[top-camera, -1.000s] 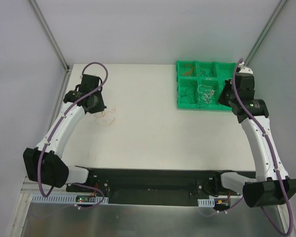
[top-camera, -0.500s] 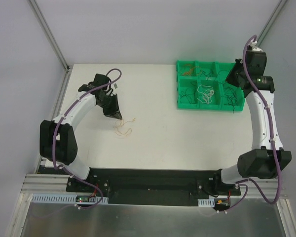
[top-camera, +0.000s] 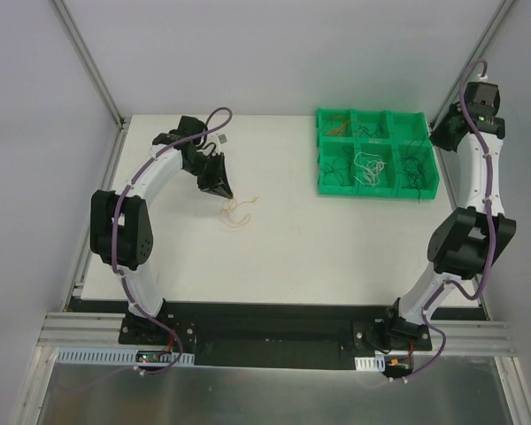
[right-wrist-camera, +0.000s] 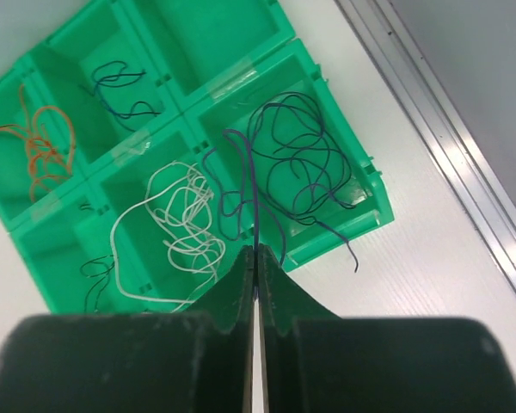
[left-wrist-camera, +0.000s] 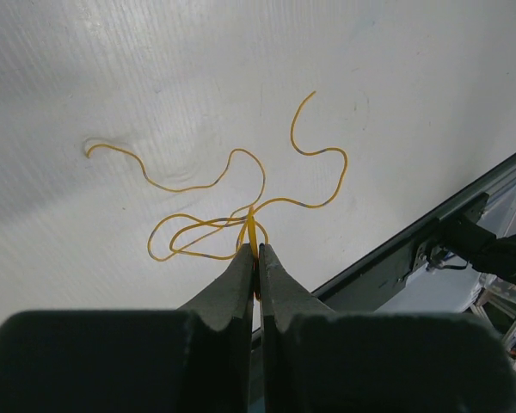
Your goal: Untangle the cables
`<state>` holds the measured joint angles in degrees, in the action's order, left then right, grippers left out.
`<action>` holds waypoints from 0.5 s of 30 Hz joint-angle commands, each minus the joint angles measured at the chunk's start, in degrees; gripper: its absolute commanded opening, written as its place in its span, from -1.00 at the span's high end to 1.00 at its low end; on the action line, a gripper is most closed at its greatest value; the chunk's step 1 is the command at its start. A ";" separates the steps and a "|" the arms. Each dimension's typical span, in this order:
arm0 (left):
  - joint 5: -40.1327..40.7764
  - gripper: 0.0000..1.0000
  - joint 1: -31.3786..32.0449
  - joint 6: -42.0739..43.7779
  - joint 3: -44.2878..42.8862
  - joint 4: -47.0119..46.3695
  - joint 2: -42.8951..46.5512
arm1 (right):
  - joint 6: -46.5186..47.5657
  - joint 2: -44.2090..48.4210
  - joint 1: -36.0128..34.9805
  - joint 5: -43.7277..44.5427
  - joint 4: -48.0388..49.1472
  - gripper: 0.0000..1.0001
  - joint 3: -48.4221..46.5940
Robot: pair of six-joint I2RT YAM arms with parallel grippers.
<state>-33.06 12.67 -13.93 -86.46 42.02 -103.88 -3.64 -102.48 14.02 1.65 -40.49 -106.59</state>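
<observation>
From above, the left hand [top-camera: 225, 189] sits at a yellow wire [top-camera: 237, 213] on the tabletop [top-camera: 319, 248]. Its wrist camera shows the fingers pinched tight on that wire. The right wrist camera shows the right hand [right-wrist-camera: 254, 251] clamped on a purple wire [right-wrist-camera: 253, 215] above the green tray [right-wrist-camera: 206, 34].

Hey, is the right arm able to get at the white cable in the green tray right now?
Probably not yet: the right claw is shut on a blue-purple cable. Once that's released, the white cable lies uncovered in an open compartment of the green tray, right below.
</observation>
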 commanded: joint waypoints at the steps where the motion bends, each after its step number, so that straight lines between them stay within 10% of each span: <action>1: -2.28 1.00 -0.18 3.65 -3.98 3.24 -2.03 | 3.28 -2.20 0.13 4.06 -1.79 0.99 -2.75; 15: -3.50 1.00 -1.50 4.00 -3.63 4.12 -2.82 | 8.30 -14.06 -0.31 6.88 -2.75 0.99 -6.08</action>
<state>-34.33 11.86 -10.98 -88.82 44.49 -106.98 3.70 -113.89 14.04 8.58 -41.43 -108.18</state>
